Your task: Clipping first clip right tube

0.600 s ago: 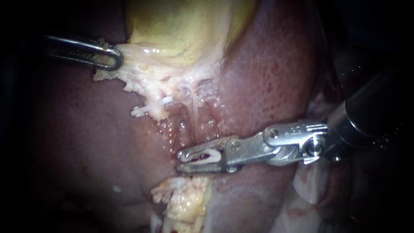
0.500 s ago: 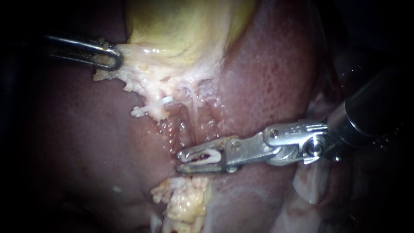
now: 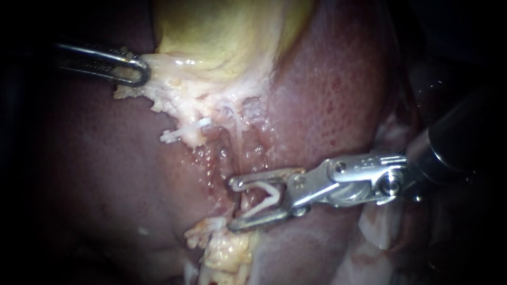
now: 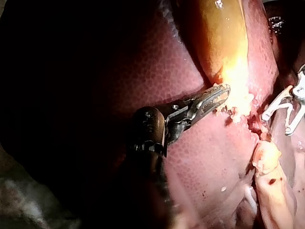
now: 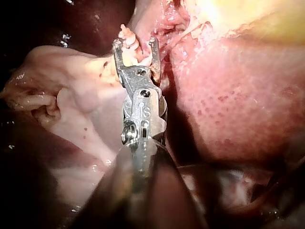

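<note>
My right instrument (image 3: 231, 205) reaches in low across the liver (image 3: 327, 95). Its jaws stand wide apart, with a white clip (image 3: 266, 196) spread in a V between them. They straddle the lower end of a thin pale tube (image 3: 236, 142) that runs down from the gallbladder (image 3: 222, 31). In the right wrist view the jaws (image 5: 135, 45) sit either side of pale, bloody tissue. My left instrument (image 3: 140, 71) is shut on the pale fringe at the gallbladder's edge and holds it to the left, as the left wrist view (image 4: 221, 93) also shows.
Another white clip (image 3: 185, 131) sits on the pale tissue left of the tube. A lump of yellow fat (image 3: 227, 248) lies just below the right instrument's jaws. Liver surrounds the site on both sides.
The right instrument's jaws, which were squeezed together on the clip, have spread wide and the clip has opened into a V with them. The left instrument has not moved.
</note>
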{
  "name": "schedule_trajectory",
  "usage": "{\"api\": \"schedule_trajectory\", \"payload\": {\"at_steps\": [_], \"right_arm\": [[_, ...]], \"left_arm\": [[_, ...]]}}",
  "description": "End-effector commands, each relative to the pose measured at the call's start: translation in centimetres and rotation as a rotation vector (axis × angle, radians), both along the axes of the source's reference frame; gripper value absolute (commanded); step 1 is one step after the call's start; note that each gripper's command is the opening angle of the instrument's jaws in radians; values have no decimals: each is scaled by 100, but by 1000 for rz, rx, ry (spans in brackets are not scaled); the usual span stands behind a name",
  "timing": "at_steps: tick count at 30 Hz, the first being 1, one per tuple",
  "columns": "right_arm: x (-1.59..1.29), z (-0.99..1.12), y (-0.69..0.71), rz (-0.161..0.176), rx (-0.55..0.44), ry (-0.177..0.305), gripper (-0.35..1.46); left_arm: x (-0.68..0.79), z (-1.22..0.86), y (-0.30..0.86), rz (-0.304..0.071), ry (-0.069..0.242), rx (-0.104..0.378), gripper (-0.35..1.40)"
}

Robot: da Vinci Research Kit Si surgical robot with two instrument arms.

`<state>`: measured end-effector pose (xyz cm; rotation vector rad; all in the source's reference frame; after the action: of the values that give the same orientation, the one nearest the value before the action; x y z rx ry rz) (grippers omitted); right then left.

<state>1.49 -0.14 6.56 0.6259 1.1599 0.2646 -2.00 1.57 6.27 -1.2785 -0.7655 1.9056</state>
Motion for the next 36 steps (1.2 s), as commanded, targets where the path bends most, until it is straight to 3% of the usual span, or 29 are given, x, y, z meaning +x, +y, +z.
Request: {"api": "schedule_trajectory", "payload": {"at_steps": [1, 9, 17, 36], "right_arm": [[-2, -1, 1, 7, -3, -2, 47], [-17, 2, 7, 21, -7, -8, 48], [-25, 22, 12, 29, -16, -14, 48], [-1, 73, -9, 42, -21, -32, 49]], "left_arm": [[0, 0, 0, 0, 0, 0, -35], [1, -1, 0, 1, -1, 0, -35], [2, -2, 2, -2, 1, 0, -35], [3, -2, 2, -2, 1, 0, -35]]}}
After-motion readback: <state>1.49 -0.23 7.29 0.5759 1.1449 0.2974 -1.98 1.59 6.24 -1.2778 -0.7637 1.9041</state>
